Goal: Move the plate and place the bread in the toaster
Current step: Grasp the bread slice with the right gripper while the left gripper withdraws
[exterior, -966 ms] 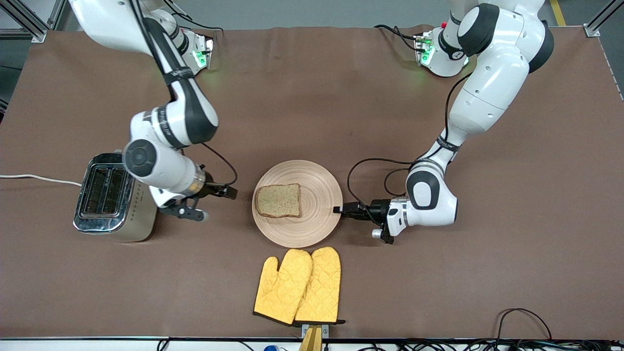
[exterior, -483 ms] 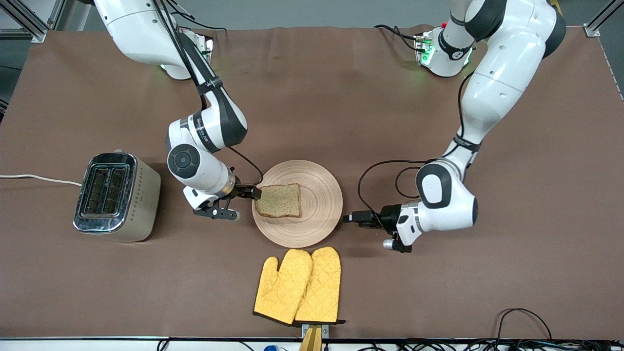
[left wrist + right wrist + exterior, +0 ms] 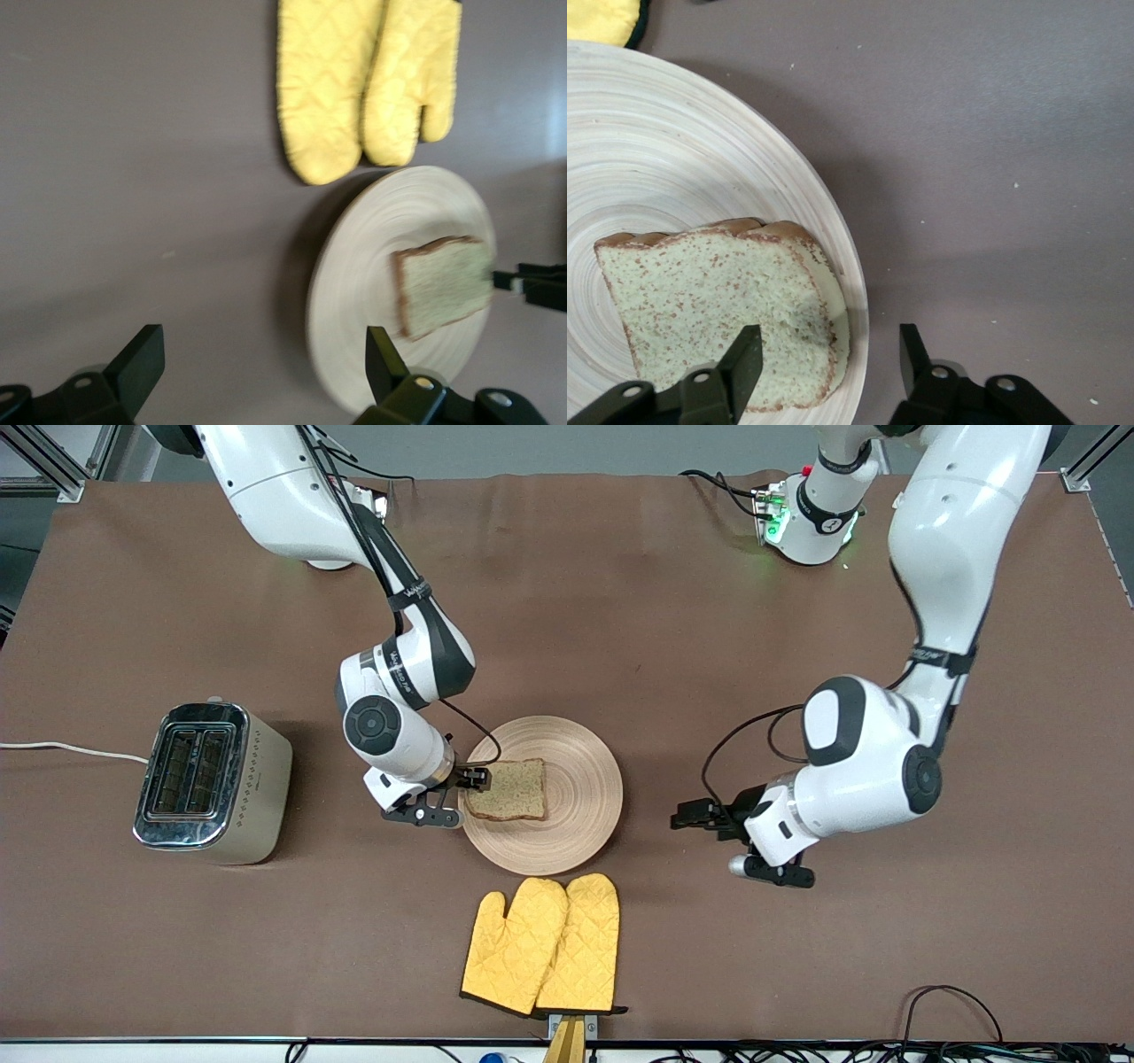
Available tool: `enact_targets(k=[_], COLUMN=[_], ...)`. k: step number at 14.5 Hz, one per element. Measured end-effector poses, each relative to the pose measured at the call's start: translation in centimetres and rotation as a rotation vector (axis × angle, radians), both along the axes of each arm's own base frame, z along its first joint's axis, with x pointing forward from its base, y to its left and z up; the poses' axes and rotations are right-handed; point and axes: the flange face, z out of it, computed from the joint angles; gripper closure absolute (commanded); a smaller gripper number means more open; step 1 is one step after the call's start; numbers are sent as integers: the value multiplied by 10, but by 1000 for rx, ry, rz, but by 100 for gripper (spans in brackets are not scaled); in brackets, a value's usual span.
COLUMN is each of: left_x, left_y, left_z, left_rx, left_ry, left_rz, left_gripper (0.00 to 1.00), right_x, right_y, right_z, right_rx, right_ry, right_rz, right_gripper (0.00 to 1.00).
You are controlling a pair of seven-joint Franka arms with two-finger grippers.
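**Bread on the plate, pincer at its edge**

Things on the brown surface [image 3: 620, 602] can be counted fast: one plate [image 3: 576, 815], one slice of bread [image 3: 507, 789], one toaster [image 3: 213, 779] with two slots, and two yellow oven mitts [image 3: 542, 944]. Two robot arms reach in.

The plate sits in the middle of the surface. The bread lies flat on it, on the part of the plate toward the right arm's end of the surface, and its crust comes close to the plate's rim there. The toaster stands well apart from the plate, toward the right arm's end, with its white cord [image 3: 71, 749] running off the edge. Bare brown surface lies between the toaster and the plate.

The two mitts lie side by side, touching each other, nearer to the front camera than the plate. Their tips come just beside the plate's rim, so there is little room there.

The right pincer [image 3: 474, 779] is low at the plate's rim, right at the bread's edge. Its fingers [image 3: 740, 367] are spread wide; one is over the bread's corner and one is over the bare surface past the rim. It holds nothing.

The left pincer [image 3: 687, 815] is over bare surface toward the left arm's end, near the plate but not touching it. Its fingers [image 3: 142, 359] are spread wide and hold nothing.
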Motion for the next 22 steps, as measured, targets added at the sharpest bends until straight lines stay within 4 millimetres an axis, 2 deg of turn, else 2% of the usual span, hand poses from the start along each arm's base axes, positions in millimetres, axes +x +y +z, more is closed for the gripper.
enact_targets(k=[2,4,8,10,12,16,18,22], left_x=[-7,-15,-40,-54,-65,-75,-86,-106], left_y=[17,44,112,147,166,173,183,197], left_z=[38,81,175,210,228,261,280,298], left_rx=[111,219,334,377,424,509,529,550], left_ry=[-18,-29,-43,-30,6,-40,-51,-5], left_rz=[-46,-71,-27,9,12,20,41,53], left_gripper=[0,0,0,0,0,0,0,0], right_x=[2,2,2,1,1,3,1,-1], right_y=[0,-1,0,1,1,2,7,10], right_z=[-3,-5,-5,-5,-6,-10,-14,-15], right_rx=[-2,-4,-4,-4,-4,1,0,-1], right_ry=[1,3,3,3,4,-14,-15,-16], right_rz=[-1,-2,0,0,0,-1,6,10], right_gripper=[42,44,50,51,51,51,55,60])
